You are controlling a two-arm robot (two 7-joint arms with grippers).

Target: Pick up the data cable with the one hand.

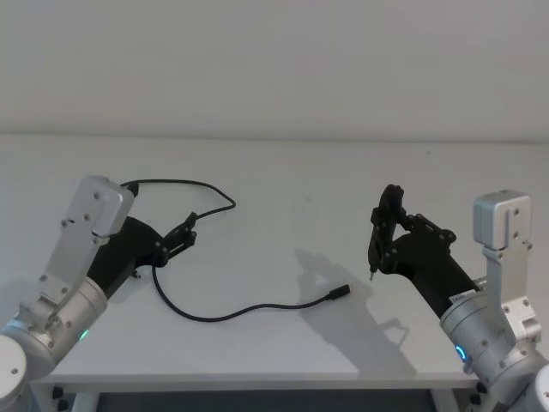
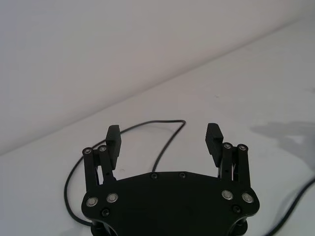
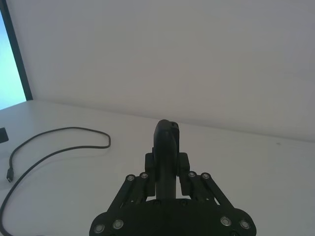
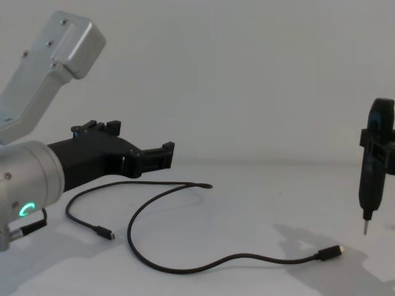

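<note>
The left gripper (image 1: 189, 232) hangs wide open over a bend of the black data cable (image 1: 257, 308) lying on the white table (image 1: 283, 172), with the right gripper (image 1: 384, 225) parked well apart, and it might grab only air because the cord is so thin and flat.
</note>
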